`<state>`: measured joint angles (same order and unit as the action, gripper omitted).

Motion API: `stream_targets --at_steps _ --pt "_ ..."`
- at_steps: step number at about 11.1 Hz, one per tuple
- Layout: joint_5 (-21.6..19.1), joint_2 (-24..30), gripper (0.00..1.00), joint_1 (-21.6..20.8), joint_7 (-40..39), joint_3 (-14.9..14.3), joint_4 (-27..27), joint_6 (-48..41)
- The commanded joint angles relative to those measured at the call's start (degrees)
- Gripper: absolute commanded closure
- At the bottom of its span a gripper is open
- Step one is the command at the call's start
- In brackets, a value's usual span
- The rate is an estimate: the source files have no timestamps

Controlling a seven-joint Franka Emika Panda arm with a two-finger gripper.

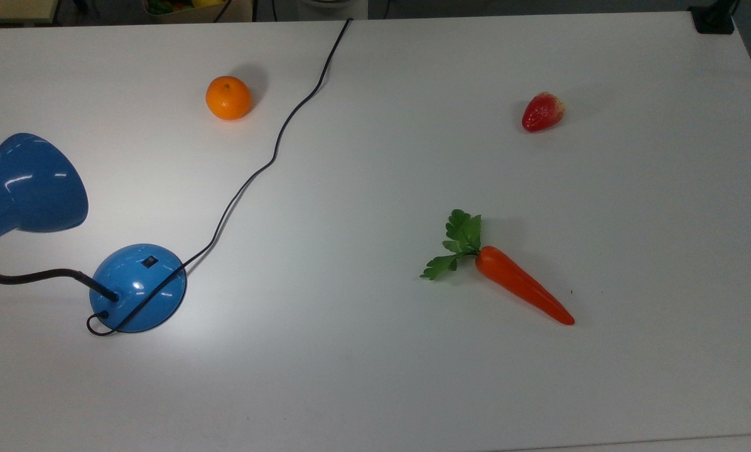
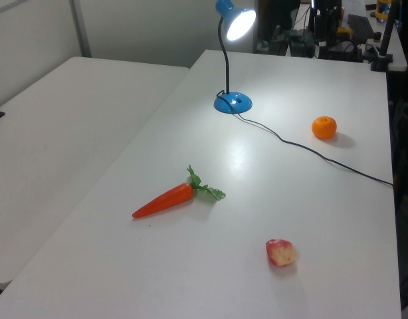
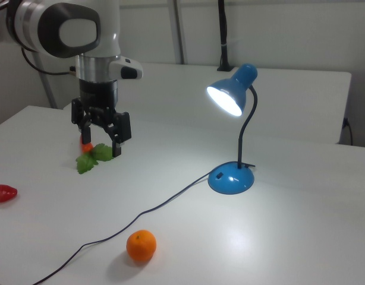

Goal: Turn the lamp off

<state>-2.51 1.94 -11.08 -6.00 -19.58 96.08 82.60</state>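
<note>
The blue lamp is lit. Its domed base [image 1: 138,287] sits at the top view's left, with a small black switch [image 1: 149,261] on top and the cone shade [image 1: 30,185] above and to the left. A thin black cord [image 1: 275,150] runs from the base to the table's far edge. In the right view the shade [image 3: 227,95] glows on its black neck over the base [image 3: 230,179]. My gripper [image 3: 99,147] hangs open with nothing in it above the table, well to the left of the lamp in the right view. The left view has the lamp base [image 2: 232,102] at the far end.
An orange [image 1: 228,98] lies near the cord. A carrot with green leaves [image 1: 520,285] lies mid-table, just behind my gripper in the right view. A red strawberry [image 1: 542,112] sits at the top view's right. The white table [image 1: 375,376] has bare surface around the lamp base.
</note>
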Motion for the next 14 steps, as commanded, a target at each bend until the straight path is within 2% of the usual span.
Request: stream_targets --at_steps 1,3,5,7,8,11,12,14 --pt "-1.2 -0.2 0.00 -0.9 0.1 -0.4 -0.7 -1.5" --pt "-1.2 -0.4 0.00 -0.7 0.2 -0.5 -0.6 -1.3" --pt "-1.1 -0.4 0.12 -0.3 0.1 -0.8 -0.3 -0.9" --pt "-1.0 -0.9 0.49 0.9 0.1 -1.0 0.1 0.6" --pt "-1.0 -0.9 0.62 1.8 0.0 -1.0 0.9 2.7" --pt "-1.3 -1.8 0.95 4.2 0.3 -1.0 2.9 8.3" --pt "-2.1 -2.4 0.99 4.5 0.6 -1.0 3.8 11.3" --pt "-2.9 -3.2 1.00 5.3 1.8 -1.0 7.3 20.0"
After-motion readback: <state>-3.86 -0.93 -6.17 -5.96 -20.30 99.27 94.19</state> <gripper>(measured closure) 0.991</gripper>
